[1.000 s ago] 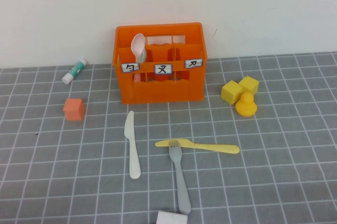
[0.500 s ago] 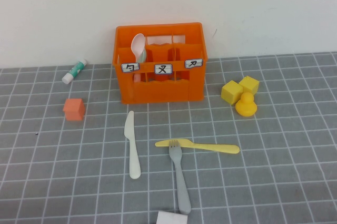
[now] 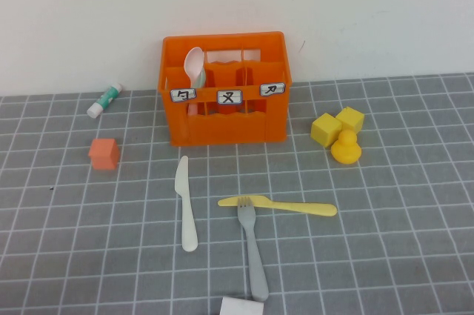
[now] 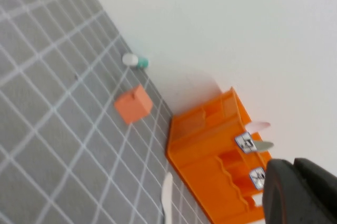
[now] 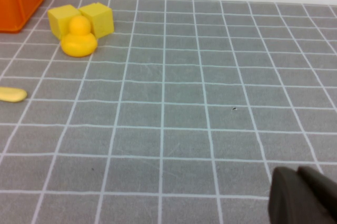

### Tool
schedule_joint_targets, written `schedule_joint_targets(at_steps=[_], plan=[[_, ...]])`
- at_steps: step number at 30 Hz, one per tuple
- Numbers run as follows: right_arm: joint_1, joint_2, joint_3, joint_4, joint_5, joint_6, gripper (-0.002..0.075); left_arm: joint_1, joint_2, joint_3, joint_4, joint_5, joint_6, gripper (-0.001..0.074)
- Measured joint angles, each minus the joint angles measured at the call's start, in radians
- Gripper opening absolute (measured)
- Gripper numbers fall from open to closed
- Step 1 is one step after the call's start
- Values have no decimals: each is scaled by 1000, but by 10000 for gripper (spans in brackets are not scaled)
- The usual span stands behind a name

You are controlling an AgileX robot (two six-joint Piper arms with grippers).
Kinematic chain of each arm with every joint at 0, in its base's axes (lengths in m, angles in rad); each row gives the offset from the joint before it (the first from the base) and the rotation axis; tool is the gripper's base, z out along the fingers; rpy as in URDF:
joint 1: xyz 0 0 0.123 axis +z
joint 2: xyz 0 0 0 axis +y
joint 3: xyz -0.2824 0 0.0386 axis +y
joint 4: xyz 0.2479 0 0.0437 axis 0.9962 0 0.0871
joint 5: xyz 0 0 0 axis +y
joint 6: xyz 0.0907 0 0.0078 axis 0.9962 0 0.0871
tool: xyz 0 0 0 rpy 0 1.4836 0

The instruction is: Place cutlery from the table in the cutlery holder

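The orange cutlery holder (image 3: 226, 118) stands at the back of the grey gridded table (image 3: 400, 204), with a white spoon (image 3: 195, 70) upright in its left compartment. In front of it lie the white knife (image 3: 185, 204), the grey fork (image 3: 253, 252) and the pale yellow knife (image 3: 285, 206), whose blade crosses the fork's tines. Neither arm shows in the high view. My left gripper (image 4: 295, 167) is shut and empty, off to the left of the holder (image 4: 210, 145), with the white knife's tip (image 4: 167, 197) in its view. My right gripper (image 5: 297, 172) is shut and empty above the table's right side, and the yellow knife's end (image 5: 11, 94) is far from it.
A small orange cube (image 3: 104, 153) and a glue stick (image 3: 104, 100) lie left of the holder. Two yellow cubes (image 3: 337, 125) and a yellow duck (image 3: 346, 147) sit to its right. A white object (image 3: 241, 306) pokes in at the near edge. A white wall stands behind.
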Motion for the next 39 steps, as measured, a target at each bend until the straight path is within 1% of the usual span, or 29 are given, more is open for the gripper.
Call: schedule_joint_targets(at_steps=[5, 9, 11, 13, 15, 17, 19, 22, 26, 28, 31, 33, 37, 39], plan=[[0, 0, 0, 0, 0, 0, -3, 0, 0, 0, -100, 38, 0, -1], [0, 0, 0, 0, 0, 0, -3, 0, 0, 0, -284, 43, 17, -1], [0, 0, 0, 0, 0, 0, -3, 0, 0, 0, -345, 45, 102, -1], [0, 0, 0, 0, 0, 0, -3, 0, 0, 0, -381, 60, 224, -1], [0, 0, 0, 0, 0, 0, -3, 0, 0, -15, -402, 107, 381, -1], [0, 0, 0, 0, 0, 0, -3, 0, 2, -73, -406, 169, 509, -1], [0, 0, 0, 0, 0, 0, -3, 0, 32, -149, -383, 246, 601, -1], [0, 0, 0, 0, 0, 0, -3, 0, 146, -277, -271, 387, 662, -1], [0, 0, 0, 0, 0, 0, -3, 0, 377, -449, -83, 585, 747, -1], [0, 0, 0, 0, 0, 0, -3, 0, 500, -530, -32, 660, 803, -1], [0, 0, 0, 0, 0, 0, -3, 0, 665, -640, -10, 719, 901, -1], [0, 0, 0, 0, 0, 0, -3, 0, 767, -692, -1, 721, 950, -1], [0, 0, 0, 0, 0, 0, -3, -2, 958, -762, 26, 712, 994, -1], [0, 0, 0, 0, 0, 0, -3, -20, 1037, -799, 72, 705, 999, -1]])
